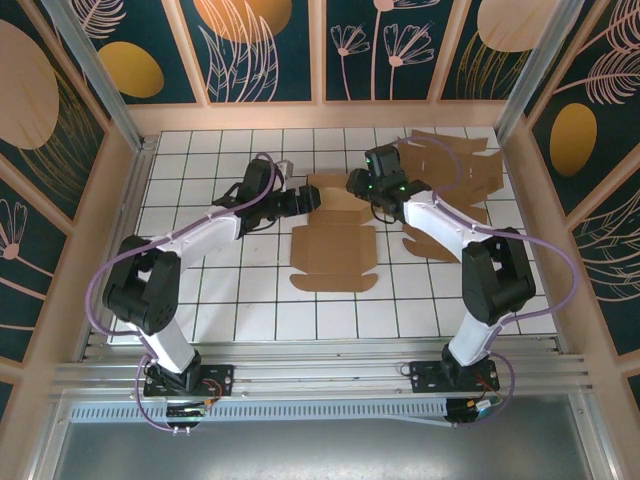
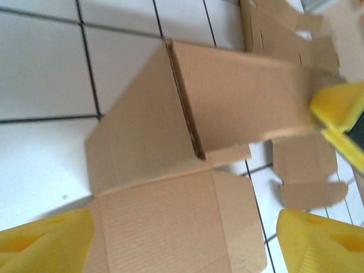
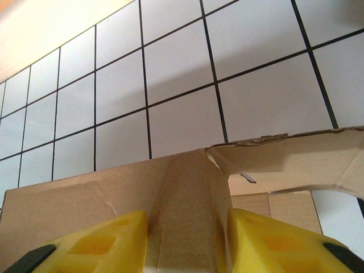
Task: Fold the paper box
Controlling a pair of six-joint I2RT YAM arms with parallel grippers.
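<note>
The brown paper box (image 1: 335,250) lies mostly flat mid-table, its far section raised into a wall. In the left wrist view the box (image 2: 227,96) has its upright wall folded over a flat panel. My left gripper (image 1: 305,200) is at the wall's left end. Its yellow fingers (image 2: 45,244) stand wide apart on either side of the flat panel, not pressing it, so the left gripper (image 2: 185,244) is open. My right gripper (image 1: 358,185) is at the wall's right end. In its wrist view the right gripper (image 3: 187,239) is shut on a folded strip of the box (image 3: 187,193).
A loose pile of flat cardboard blanks (image 1: 455,165) lies at the back right, also visible past the box as blanks (image 2: 284,28). Patterned walls and metal posts enclose the white gridded table (image 1: 200,170). The arm bases stand at the near edge.
</note>
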